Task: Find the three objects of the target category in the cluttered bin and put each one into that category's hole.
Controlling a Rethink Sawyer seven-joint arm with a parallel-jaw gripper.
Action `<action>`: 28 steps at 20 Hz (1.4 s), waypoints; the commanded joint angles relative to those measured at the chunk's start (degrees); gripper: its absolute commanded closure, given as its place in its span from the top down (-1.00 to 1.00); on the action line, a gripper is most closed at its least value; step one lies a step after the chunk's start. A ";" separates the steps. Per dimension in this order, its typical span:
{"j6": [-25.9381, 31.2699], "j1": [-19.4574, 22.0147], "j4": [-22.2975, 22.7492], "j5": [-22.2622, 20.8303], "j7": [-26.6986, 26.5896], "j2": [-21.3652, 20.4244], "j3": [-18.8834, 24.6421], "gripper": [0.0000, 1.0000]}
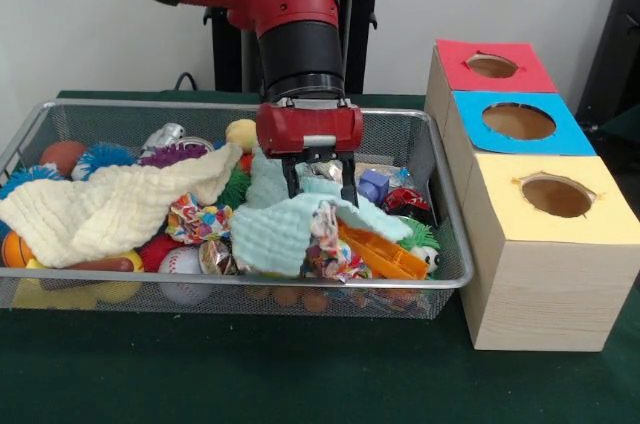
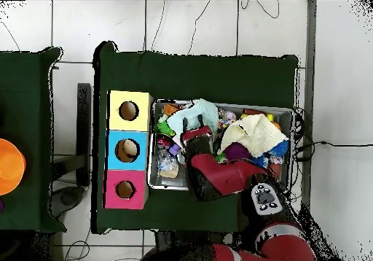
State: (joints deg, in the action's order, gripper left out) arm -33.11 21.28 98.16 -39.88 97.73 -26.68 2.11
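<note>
In the wire bin (image 1: 20,149), a cream cloth (image 1: 110,206) lies left of the gripper (image 1: 320,184). The gripper's fingers are spread, apparently touching the mint cloth (image 1: 275,234). Right of the bin stand red (image 1: 492,66), blue (image 1: 518,122) and yellow (image 1: 556,196) holes.

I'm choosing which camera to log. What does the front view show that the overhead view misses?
Front only: a baseball against the wire bin wall. Overhead only: a pale object inside the blue box's hole. Both: the cream cloth, three coloured boxes, and the gripper, jaws spread over the mint cloth.
</note>
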 commanded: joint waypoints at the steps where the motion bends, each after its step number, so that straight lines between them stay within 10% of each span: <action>1: 7.13 7.77 -12.36 -14.01 15.69 -1.94 15.21 1.00; 8: 27.96 22.03 -9.80 -30.95 13.54 -4.70 38.49 1.00; 12: 41.85 30.52 -9.09 -21.43 -8.56 0.17 49.70 1.00; 28: 46.27 17.13 -4.21 -17.08 3.26 -4.90 31.91 1.00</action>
State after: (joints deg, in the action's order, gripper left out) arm 9.81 42.61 93.13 -57.71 98.12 -31.26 36.77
